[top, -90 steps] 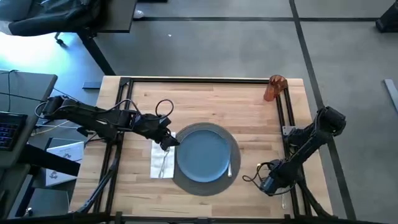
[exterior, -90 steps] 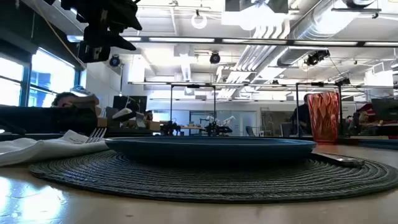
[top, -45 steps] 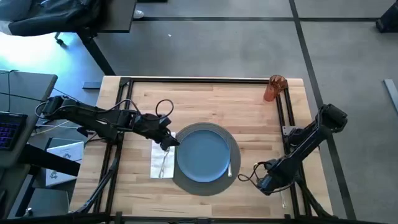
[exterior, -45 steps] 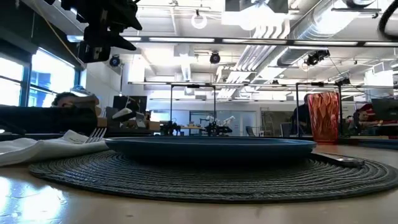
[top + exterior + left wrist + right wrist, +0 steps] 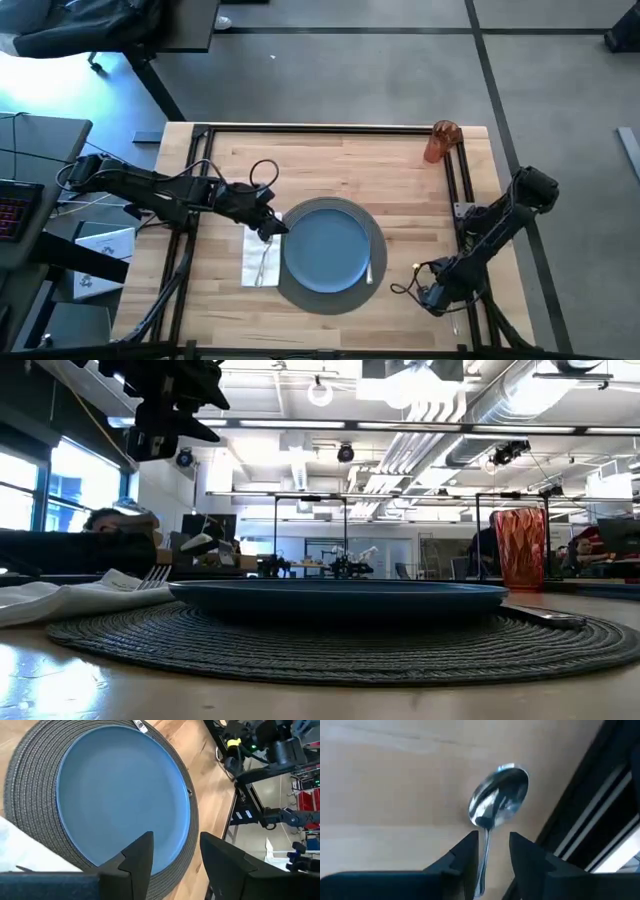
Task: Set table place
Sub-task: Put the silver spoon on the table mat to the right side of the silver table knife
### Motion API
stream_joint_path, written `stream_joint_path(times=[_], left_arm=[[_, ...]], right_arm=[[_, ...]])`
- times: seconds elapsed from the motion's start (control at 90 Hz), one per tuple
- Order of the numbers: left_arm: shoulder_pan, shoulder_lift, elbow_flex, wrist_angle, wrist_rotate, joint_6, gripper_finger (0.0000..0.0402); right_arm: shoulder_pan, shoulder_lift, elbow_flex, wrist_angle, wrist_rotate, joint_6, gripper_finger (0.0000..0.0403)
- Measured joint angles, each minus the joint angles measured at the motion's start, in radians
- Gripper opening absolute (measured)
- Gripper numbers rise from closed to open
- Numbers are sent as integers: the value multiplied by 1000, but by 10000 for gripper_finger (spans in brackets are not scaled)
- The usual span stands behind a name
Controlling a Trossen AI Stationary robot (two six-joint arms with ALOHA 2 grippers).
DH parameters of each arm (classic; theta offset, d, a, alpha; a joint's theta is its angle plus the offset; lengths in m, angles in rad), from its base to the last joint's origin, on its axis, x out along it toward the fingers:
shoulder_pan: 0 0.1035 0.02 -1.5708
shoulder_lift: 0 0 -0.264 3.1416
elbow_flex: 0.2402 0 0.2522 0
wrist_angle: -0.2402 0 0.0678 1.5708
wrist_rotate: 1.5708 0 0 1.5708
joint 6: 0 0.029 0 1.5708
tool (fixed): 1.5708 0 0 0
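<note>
From above, we see our right gripper [image 5: 432,296] low at the table's [image 5: 400,170] near right corner, well apart from the blue plate [image 5: 326,249] on its grey mat [image 5: 330,298]; our left gripper [image 5: 268,226] hovers by the napkin [image 5: 256,262]. Level with the table, the plate and orange cup [image 5: 518,548] show. Our left wrist shows spread fingers [image 5: 137,860] over the plate. Our right wrist shows the spoon [image 5: 497,795], its handle running back between slightly parted fingers [image 5: 465,857]; we judge this arm nearer, though whether it pinches the handle we cannot tell.
</note>
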Motion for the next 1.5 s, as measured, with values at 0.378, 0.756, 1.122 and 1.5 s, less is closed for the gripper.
stream_joint_path(times=[0.378,0.756,1.122,1.5], left_arm=[[0,0,0,0,0,-16,146],[0,0,0,0,-2,-9,146],[0,0,0,0,-4,10,146],[-4,0,0,0,-3,11,146]], right_arm=[[-70,4,-29,46,45,-48,57],[-166,3,-13,93,129,-43,50],[-176,-57,35,31,205,-45,87],[-104,-58,-44,133,241,9,98]])
